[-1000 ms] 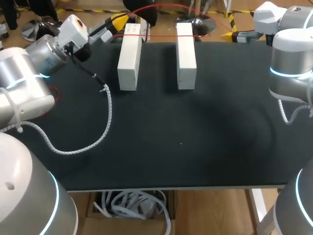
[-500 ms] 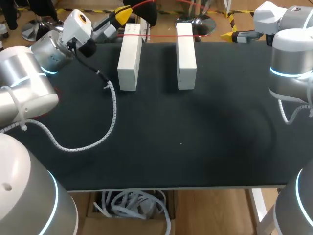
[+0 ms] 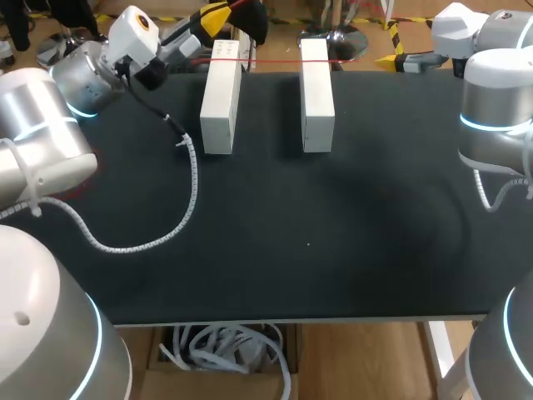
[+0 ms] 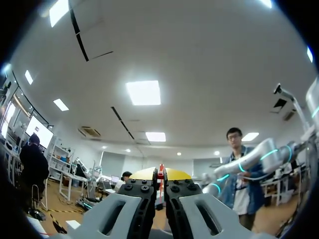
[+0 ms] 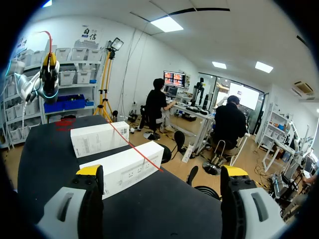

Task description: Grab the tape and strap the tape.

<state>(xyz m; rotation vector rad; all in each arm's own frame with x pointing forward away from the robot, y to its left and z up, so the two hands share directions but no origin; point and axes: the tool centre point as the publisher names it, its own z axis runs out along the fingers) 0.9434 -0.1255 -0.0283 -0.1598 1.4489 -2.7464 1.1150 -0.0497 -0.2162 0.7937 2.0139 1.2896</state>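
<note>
Two long white boxes, the left one (image 3: pixel 220 98) and the right one (image 3: pixel 316 93), lie side by side at the table's far edge. A thin red tape (image 3: pixel 271 61) runs straight across their far ends. My left gripper (image 3: pixel 213 15) hangs above the far left corner, beside the left box, shut on the red tape (image 4: pixel 160 173), which shows pinched between its yellow tips (image 4: pixel 160 175). My right gripper (image 5: pixel 162 172) stands open near the table's far right edge, apart from the boxes (image 5: pixel 122 168). From there the tape (image 5: pixel 134 147) slants over both boxes, and the left gripper (image 5: pixel 48 67) is seen raised.
The left arm's white spiral-wrapped cable (image 3: pixel 190 196) trails over the left part of the black table (image 3: pixel 333 250). A small red thing (image 5: pixel 65 123) lies on the table near the left arm; I cannot tell what it is.
My left gripper has risen and moved farther back with the tape end. The red loop that arched over the boxes has gone up out of the head view. The right arm is unmoved.
</note>
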